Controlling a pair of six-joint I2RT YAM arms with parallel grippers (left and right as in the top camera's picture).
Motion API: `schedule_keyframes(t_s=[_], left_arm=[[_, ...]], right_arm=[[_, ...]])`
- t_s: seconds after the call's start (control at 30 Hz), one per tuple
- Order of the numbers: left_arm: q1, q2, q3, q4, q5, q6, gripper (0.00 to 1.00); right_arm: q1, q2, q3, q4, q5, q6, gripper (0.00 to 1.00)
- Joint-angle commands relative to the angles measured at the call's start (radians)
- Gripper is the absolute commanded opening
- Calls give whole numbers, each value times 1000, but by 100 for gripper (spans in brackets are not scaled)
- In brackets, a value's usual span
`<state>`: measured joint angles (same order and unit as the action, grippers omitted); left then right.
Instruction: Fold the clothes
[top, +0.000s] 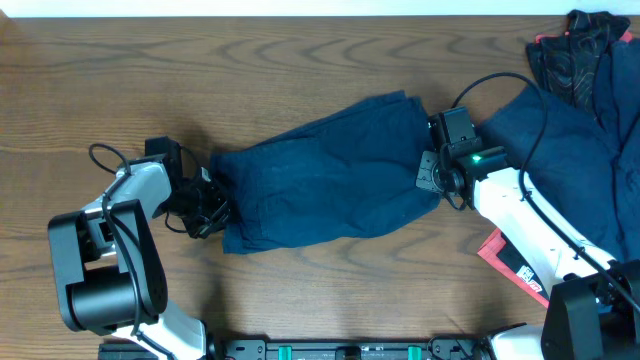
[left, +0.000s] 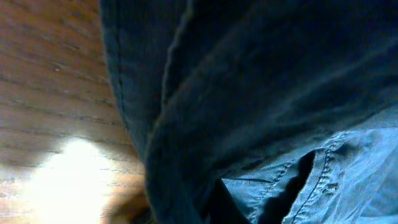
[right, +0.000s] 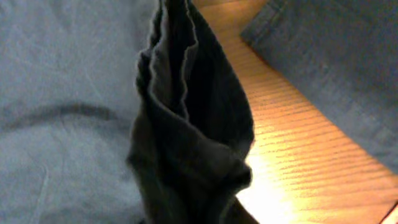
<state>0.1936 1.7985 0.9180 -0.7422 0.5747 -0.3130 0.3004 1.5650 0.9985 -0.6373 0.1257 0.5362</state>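
A dark navy garment lies flat across the middle of the table, folded lengthwise. My left gripper is at its left end; in the left wrist view the navy cloth fills the frame right against the jaws and hides the fingers. My right gripper is at its right end, slightly open around a bunched fold of the cloth that stands up from the jaws. No pale tag shows.
More navy clothes lie piled at the right, with a dark red-and-black garment at the far right corner. The edge of a red container shows by the right arm. Bare wood lies between the held garment and the pile.
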Motion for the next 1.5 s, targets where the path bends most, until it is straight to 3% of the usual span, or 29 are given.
schedule_keyframes(t_s=[0.0, 0.1, 0.23, 0.33, 0.43, 0.47, 0.63, 0.87, 1.13, 1.47], left_arm=[[0, -18, 11, -93, -131, 25, 6], [0, -68, 35, -212, -177, 57, 6], [0, -164, 39, -306, -181, 104, 6], [0, -235, 39, -336, -198, 103, 6], [0, -307, 39, -357, -198, 103, 6], [0, -325, 40, -361, -198, 103, 6], [0, -449, 47, -361, -198, 102, 6], [0, -599, 111, -352, -193, 83, 6], [-8, -650, 187, -348, -177, 22, 6], [-72, -650, 187, -266, 85, -100, 6]], right_arm=[[-9, 12, 0, 29, 102, -7, 44], [-33, 12, 0, 159, 216, -76, 54], [-51, 11, 13, 312, 154, -173, 57], [-49, 11, 24, 354, -124, -250, 39], [-29, 16, 24, 358, -460, -307, 3], [-19, 19, 24, 343, -503, -306, 1], [109, 73, 23, 218, -575, -305, 1], [271, 195, 22, 238, -583, -200, 1], [403, 369, 22, 444, -816, -127, 1], [506, 448, 23, 660, -853, -54, 1]])
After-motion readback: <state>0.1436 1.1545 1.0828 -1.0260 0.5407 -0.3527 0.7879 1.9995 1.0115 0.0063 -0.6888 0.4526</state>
